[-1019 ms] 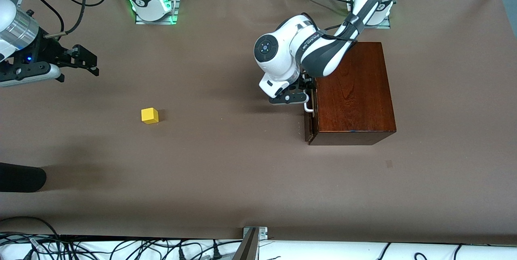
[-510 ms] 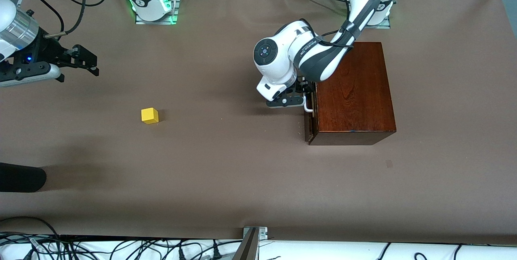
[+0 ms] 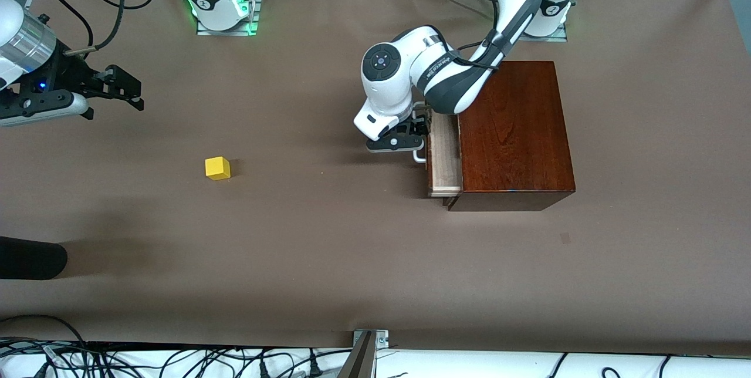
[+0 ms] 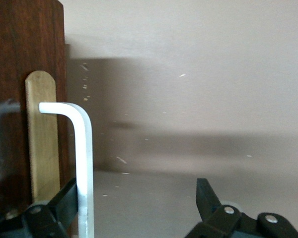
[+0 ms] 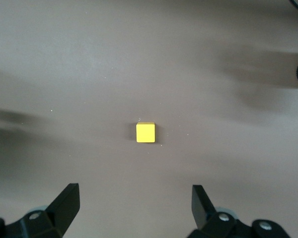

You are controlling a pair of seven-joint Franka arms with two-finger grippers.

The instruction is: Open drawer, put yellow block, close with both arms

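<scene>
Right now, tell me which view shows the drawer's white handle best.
The left wrist view: the handle fills it close up, one finger of the left end effector hooked against it. The front view shows only a small piece of it below that end effector, on the partly open drawer. The right wrist view shows none.

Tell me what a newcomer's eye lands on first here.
First the glossy wooden box at the left arm's end of the table, its drawer partly pulled out, with the open left gripper hooked on the white handle. Then the yellow block, alone toward the right arm's end, the right gripper waiting open above the table.
</scene>
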